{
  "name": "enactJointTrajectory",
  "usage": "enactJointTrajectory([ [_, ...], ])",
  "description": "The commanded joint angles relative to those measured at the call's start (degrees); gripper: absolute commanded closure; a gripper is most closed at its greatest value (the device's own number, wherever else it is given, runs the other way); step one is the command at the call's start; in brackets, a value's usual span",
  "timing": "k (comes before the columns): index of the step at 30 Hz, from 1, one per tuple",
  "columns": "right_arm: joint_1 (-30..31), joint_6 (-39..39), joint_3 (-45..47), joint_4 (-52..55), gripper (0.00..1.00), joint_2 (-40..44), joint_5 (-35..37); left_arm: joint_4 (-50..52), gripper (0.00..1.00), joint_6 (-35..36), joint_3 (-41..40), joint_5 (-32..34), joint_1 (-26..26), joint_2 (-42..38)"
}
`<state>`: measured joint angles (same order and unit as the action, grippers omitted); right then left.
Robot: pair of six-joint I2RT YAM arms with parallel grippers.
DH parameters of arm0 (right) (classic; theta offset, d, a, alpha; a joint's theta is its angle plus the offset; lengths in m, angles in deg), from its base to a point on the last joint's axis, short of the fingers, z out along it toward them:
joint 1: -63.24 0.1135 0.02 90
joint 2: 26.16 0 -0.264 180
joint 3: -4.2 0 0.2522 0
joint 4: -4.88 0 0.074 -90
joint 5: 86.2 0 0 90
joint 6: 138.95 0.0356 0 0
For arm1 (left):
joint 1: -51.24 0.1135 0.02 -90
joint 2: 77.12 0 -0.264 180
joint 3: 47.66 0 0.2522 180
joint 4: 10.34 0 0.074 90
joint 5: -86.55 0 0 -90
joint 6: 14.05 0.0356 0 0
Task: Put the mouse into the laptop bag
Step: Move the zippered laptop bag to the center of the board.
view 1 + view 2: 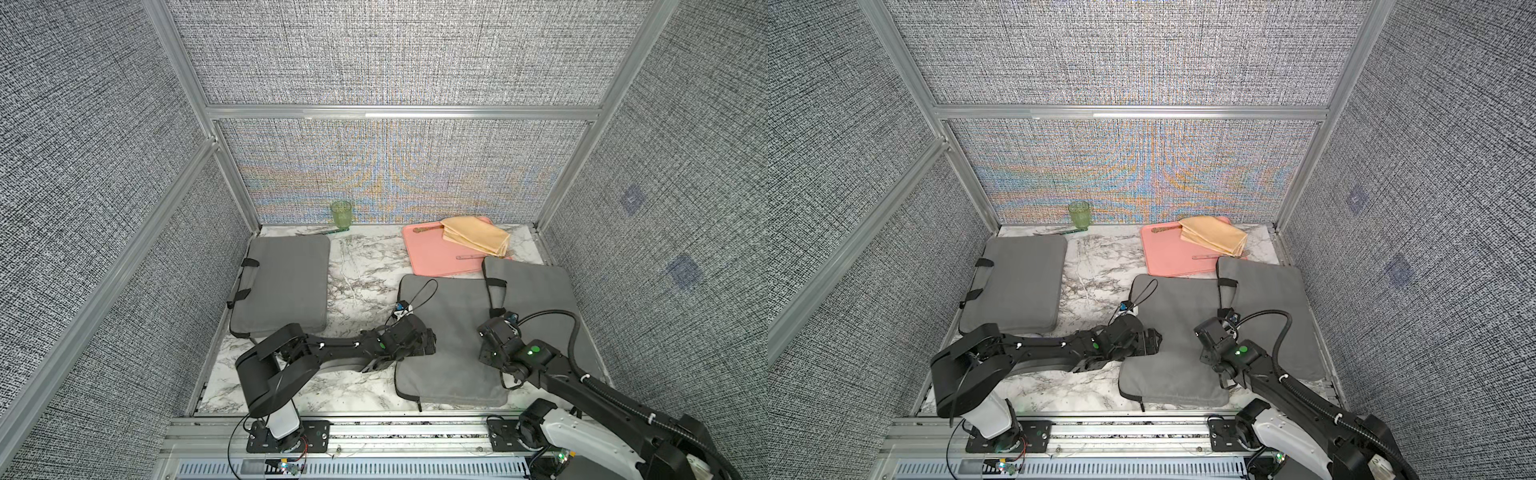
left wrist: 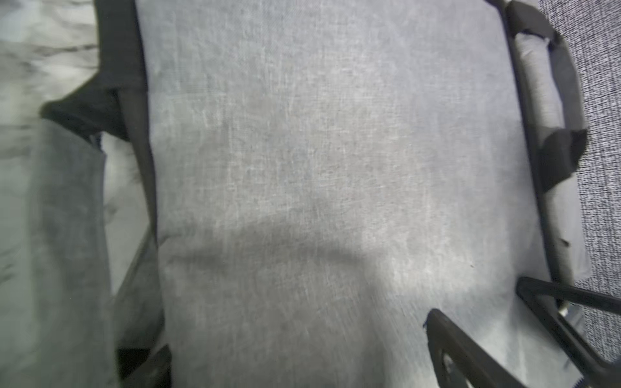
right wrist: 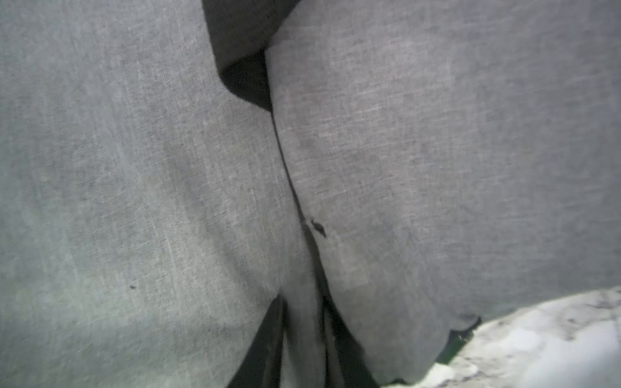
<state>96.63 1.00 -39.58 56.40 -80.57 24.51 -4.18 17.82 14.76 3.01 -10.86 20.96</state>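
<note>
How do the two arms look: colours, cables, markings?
Left arm: black, white base link, green dot near the wrist, thin black wire loop. Right arm: the same colours, plus a ribbed black hose held by white ties.

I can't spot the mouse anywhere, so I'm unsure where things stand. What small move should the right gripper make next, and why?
Probably open fully and lift clear: the right gripper straddles a fold of a grey fabric laptop bag beside the dark seam and small zipper pull, and no mouse shows.
</note>
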Motion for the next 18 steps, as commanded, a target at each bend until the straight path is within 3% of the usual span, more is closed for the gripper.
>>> enactJointTrajectory([
  [1, -0.83, -2.93, -3.11, -1.11, 0.74, -1.05, -1.37, -6.91, 0.04, -0.71, 2.34, -5.70, -0.48, 2.16],
  [2, -0.98, -3.12, -4.53, -0.20, 0.72, -1.66, -0.84, -6.91, 0.04, -0.73, 2.56, -5.60, -0.47, 2.31],
  [7, -0.96, -4.32, -9.92, 3.83, 0.39, -3.57, -0.49, -0.49, 0.01, 0.25, 3.06, -0.94, -0.31, -2.23],
  [14, -0.52, -6.67, -12.98, 3.77, 0.29, -1.23, -4.29, 15.22, 0.01, 2.22, 2.75, 11.84, 1.88, -13.28],
  [18, 5.37, -5.85, -15.41, 2.54, 0.20, -4.36, -3.34, 27.50, 0.01, 4.55, 2.35, 20.79, 5.59, -23.68],
])
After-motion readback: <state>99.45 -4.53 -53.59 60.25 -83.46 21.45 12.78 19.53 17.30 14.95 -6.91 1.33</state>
